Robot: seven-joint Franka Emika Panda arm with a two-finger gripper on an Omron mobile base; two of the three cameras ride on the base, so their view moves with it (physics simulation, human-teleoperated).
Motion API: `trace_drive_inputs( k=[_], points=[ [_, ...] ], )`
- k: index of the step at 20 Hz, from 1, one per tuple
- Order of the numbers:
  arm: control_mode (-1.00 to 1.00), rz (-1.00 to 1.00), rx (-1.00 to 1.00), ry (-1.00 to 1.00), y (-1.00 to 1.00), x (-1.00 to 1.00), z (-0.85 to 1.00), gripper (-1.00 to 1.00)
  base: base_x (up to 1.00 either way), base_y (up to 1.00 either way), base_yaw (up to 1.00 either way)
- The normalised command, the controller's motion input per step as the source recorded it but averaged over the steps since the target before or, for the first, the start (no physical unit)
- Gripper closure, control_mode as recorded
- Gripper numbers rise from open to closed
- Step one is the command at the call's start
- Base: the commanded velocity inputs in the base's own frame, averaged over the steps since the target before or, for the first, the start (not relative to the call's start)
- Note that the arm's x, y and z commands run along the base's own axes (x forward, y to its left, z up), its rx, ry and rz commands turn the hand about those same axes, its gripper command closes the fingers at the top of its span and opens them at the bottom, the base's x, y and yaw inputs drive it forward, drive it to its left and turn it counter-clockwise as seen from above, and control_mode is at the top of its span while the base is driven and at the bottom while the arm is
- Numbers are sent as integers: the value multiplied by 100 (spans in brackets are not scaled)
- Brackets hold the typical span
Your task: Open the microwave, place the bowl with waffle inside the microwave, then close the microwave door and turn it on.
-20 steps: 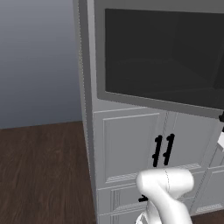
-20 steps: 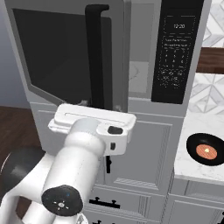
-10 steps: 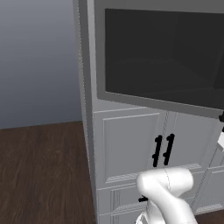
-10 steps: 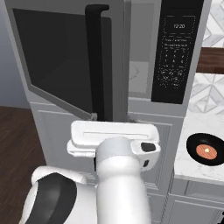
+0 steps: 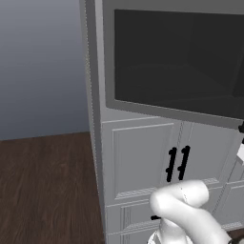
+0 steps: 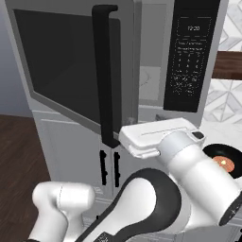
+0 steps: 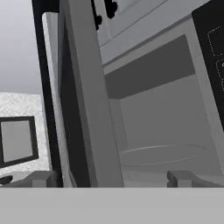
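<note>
Plainly, the microwave (image 6: 156,61) sits built into a tall run of grey panelled cabinets (image 5: 143,162), above a pair of cabinet doors with short black handles (image 5: 177,163), and it stands partly open. The microwave door (image 6: 71,71), a wide grey-framed panel of dark tinted glass, is swung out toward the base on its left hinge, so that in the left base view its pane (image 5: 176,59) faces the camera and hides the cavity. From the right base view the long black bar handle (image 6: 108,75) runs down the door's free edge, and beside it a slice of the pale grey cavity (image 6: 150,71) shows between door and the dark control panel (image 6: 191,54). The white arm (image 6: 189,179) bends up from the lower left of that view, with its flat white hand (image 6: 158,136) just to the right of the door's lower corner, level with the cavity's floor. In the hand view the gripper (image 7: 113,178) has its jaws spread wide, one fingertip (image 7: 41,179) on each side of the door's edge, closing on nothing; beyond them lies the cavity with its round turntable (image 7: 166,155). A small dark bowl with a waffle in it sits on the counter to the right.
</note>
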Motion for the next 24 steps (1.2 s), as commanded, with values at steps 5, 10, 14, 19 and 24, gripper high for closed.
trace_drive_inputs(
  k=[5,10,14,19,24],
  points=[
    [-100,27,0,0,0,57,-18,-100,0,0,0],
    [-100,21,3,0,-6,40,-5,-100,0,0,0],
    [-100,5,0,0,14,14,-6,-100,0,0,0],
    [-100,0,0,0,28,0,-9,-100,0,0,0],
    [-100,0,0,0,57,-13,-7,-100,0,0,0]
  ],
)
